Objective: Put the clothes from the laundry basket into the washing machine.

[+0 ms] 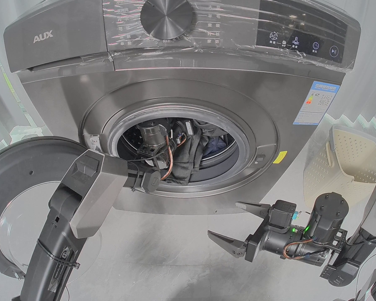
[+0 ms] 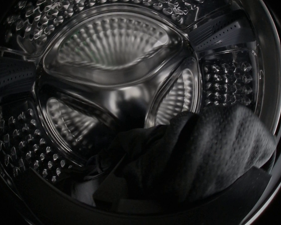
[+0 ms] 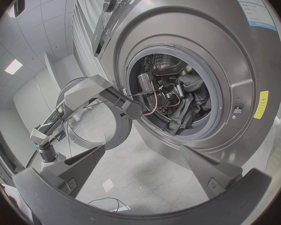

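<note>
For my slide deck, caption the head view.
Left arm inside the washer among dark clothes; right arm outside, jaws open.

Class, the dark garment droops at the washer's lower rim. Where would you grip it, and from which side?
Probably grip the dark garment by its drooping fold at the lower rim, coming from the front: it bunches thick there, facing outward; the rest lies deeper in the drum.

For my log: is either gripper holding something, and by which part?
Right gripper: open, holding nothing. Left gripper, inside the drum against dark clothes: cannot tell.
</note>
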Motion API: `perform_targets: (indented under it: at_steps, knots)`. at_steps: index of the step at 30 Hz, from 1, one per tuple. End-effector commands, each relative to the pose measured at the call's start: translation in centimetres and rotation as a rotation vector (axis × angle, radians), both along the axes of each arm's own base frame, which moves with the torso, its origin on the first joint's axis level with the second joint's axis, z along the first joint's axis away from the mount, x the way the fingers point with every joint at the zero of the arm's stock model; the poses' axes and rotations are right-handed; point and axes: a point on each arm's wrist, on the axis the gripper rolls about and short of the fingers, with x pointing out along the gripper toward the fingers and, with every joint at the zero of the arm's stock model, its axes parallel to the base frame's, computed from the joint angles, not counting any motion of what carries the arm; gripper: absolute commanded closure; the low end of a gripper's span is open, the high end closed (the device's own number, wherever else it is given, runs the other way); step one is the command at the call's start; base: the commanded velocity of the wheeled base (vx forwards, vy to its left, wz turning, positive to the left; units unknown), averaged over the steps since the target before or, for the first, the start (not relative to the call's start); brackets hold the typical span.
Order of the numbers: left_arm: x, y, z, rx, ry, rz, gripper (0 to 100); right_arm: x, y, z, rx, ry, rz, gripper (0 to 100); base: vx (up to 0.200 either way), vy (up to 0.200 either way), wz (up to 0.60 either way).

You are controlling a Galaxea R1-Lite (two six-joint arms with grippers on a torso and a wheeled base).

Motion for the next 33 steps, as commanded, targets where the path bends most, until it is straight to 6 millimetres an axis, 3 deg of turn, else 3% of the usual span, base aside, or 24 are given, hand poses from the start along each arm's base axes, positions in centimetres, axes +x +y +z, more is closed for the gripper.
perform_targets:
  at_steps: [1,6,14,20,33]
  knots:
    - [0.8,0.5,-1.2,-0.003,0.008,0.018,0,0.0,0.1,-0.1,-0.002,0.002,0.004,0,0.0,0.0,0.0]
    - [0.2,0.7,0.9,-0.056,0.006,0.023,0,0.0,0.1,-0.2,-0.004,0.005,0.002,0,0.0,0.0,0.0]
    - [-4.4,1.5,1.3,0.07,0.228,-0.081,0,0.0,0.0,-0.1,-0.001,0.001,0.001,0,0.0,0.0,0.0]
    - [-7.3,1.6,-1.7,0.186,0.414,-0.179,0,0.0,0.1,-0.1,-0.002,0.002,0.004,0,0.0,0.0,0.0]
    - [-6.6,1.5,-6.0,0.269,0.496,-0.186,0,0.0,0.2,-0.1,-0.002,0.002,0.007,0,0.0,0.0,0.0]
